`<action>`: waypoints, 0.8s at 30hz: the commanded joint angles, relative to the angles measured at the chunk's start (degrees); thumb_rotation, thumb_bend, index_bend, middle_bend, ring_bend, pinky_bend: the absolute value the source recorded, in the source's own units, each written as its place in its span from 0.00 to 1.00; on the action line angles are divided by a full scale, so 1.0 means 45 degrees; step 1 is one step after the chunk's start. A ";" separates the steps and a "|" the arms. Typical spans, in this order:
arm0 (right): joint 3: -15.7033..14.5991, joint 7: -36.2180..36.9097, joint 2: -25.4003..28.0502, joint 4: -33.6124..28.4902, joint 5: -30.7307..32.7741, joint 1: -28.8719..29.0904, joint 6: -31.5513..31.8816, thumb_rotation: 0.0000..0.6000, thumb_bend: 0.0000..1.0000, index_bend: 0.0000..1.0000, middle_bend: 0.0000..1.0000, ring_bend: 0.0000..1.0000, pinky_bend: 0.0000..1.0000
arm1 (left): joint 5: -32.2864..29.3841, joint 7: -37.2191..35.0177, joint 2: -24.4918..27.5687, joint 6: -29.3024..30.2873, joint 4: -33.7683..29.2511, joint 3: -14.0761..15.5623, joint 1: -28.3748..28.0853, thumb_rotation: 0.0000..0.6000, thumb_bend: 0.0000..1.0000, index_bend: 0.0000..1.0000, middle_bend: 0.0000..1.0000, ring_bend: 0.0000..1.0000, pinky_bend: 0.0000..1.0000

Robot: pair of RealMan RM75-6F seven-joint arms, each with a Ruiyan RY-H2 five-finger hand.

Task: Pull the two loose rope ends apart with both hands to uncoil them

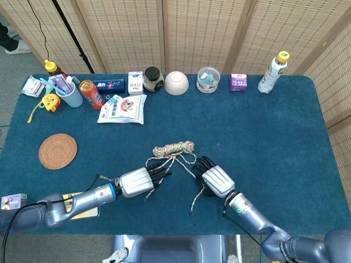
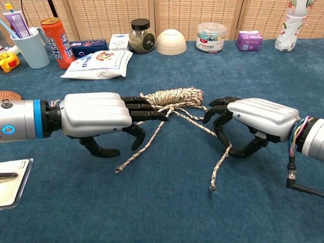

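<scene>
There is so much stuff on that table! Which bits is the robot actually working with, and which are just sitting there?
In use:
rope bundle
left loose end
right loose end
left hand
right hand

Just lying about:
bowl
soda can
woven coaster
bottle
snack packet
glass jar

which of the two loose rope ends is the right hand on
The right-side strand, whose frayed tip lies nearer the front table edge. The right hand curls around it; the other strand runs under the left hand.
</scene>
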 commanded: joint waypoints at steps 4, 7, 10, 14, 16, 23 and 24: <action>-0.0005 0.0087 -0.0013 0.0081 0.0004 -0.0021 -0.0024 1.00 0.40 0.65 0.23 0.03 0.00 | -0.0223 0.0093 -0.0327 0.0022 0.0268 0.0118 -0.0024 1.00 0.35 0.45 0.00 0.00 0.00; -0.0009 0.0131 -0.0014 0.0117 0.0021 -0.0041 -0.0039 1.00 0.40 0.65 0.23 0.03 0.00 | -0.0343 0.0075 -0.0467 0.0031 0.0364 0.0152 -0.0050 1.00 0.35 0.45 0.00 0.00 0.00; -0.0003 0.0186 -0.0017 0.0150 0.0034 -0.0064 -0.0031 1.00 0.40 0.65 0.23 0.03 0.00 | -0.0433 0.0060 -0.0637 0.0018 0.0482 0.0195 -0.0093 1.00 0.35 0.45 0.00 0.00 0.00; -0.0005 0.0257 -0.0020 0.0206 0.0045 -0.0079 -0.0056 1.00 0.40 0.65 0.23 0.03 0.00 | -0.0505 0.0049 -0.0847 0.0109 0.0653 0.0251 -0.0132 1.00 0.35 0.45 0.00 0.00 0.00; -0.0009 0.0305 -0.0024 0.0238 0.0050 -0.0089 -0.0067 1.00 0.40 0.65 0.23 0.03 0.00 | -0.0554 0.0029 -0.0952 0.0170 0.0737 0.0267 -0.0144 1.00 0.35 0.45 0.00 0.00 0.00; -0.0017 0.0451 -0.0025 0.0345 0.0043 -0.0117 -0.0073 1.00 0.40 0.65 0.23 0.03 0.00 | -0.0754 -0.0030 -0.1256 0.0192 0.0988 0.0295 -0.0208 1.00 0.35 0.45 0.00 0.00 0.00; -0.0018 0.0458 -0.0024 0.0349 0.0045 -0.0117 -0.0076 1.00 0.40 0.65 0.23 0.03 0.00 | -0.0765 -0.0032 -0.1268 0.0188 0.0997 0.0295 -0.0212 1.00 0.35 0.45 0.00 0.00 0.00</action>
